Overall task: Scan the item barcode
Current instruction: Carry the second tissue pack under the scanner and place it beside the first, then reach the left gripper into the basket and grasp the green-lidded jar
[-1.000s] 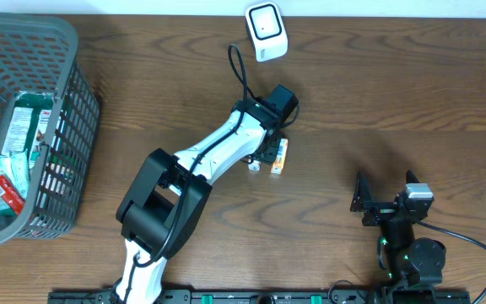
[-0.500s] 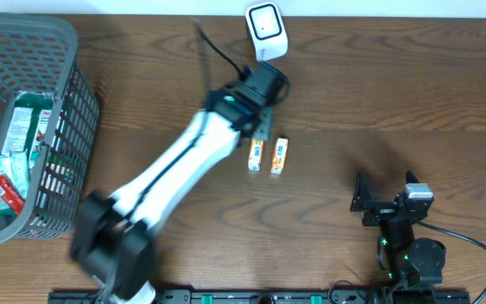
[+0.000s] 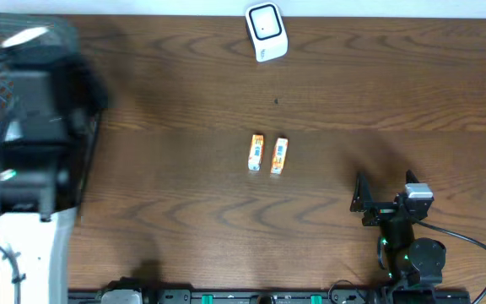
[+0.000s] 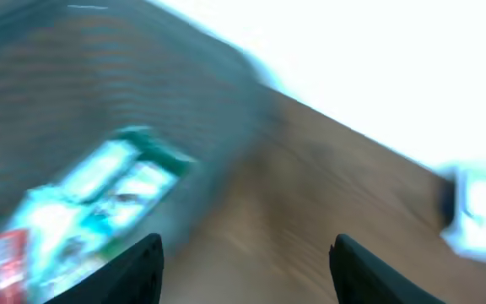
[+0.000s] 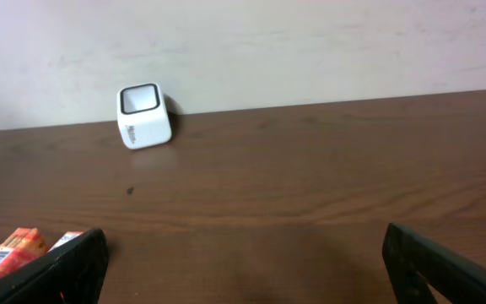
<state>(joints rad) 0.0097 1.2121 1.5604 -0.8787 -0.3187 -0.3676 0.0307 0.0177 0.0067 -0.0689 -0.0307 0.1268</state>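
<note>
My left fingers (image 4: 137, 268) hang apart and empty over the basket (image 4: 74, 76). My right fingers (image 5: 70, 263) gape wide, holding nothing. The 2 orange packs (image 3: 256, 153) lie side by side mid-bench (image 3: 395, 101), apart from the scanner (image 3: 266, 31).

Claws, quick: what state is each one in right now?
Left claw: open, nothing between its fingers.
Right claw: open wide, holding nothing.
</note>
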